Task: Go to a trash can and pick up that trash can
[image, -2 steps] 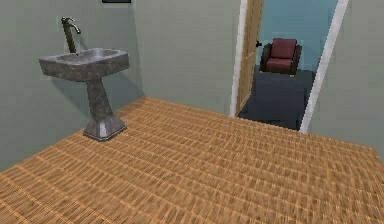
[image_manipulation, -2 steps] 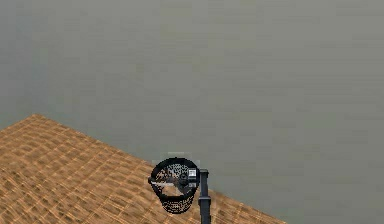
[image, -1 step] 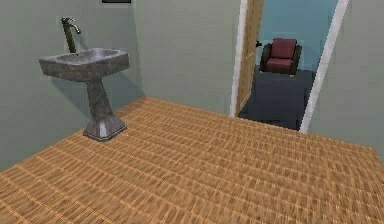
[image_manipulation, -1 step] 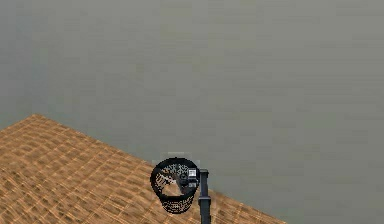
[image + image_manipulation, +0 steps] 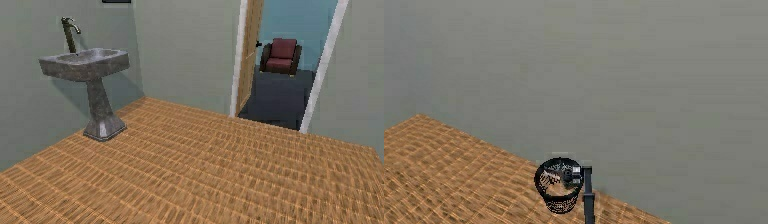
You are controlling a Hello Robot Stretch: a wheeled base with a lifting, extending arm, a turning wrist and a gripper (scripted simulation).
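Arm side view puts the mesh trash can (image 5: pixel 559 200) right at the fingers (image 5: pixel 552 177), whether held I cannot tell, and a thin rim hold could let it tip off when lifted.

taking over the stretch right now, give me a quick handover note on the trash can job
Pincer: at the rim of the trash can in the arm side view. I cannot tell whether it holds anything.
Trash can: a black mesh basket by the grey wall, at the edge of the wood floor. I cannot tell whether it stands on the floor or is lifted.
Done: the robot is beside the can, with the arm out to it.
Left: make sure of the grasp, then lift the can clear of the floor.
Ahead in the forward view: a pedestal sink and an open doorway with a red armchair beyond.
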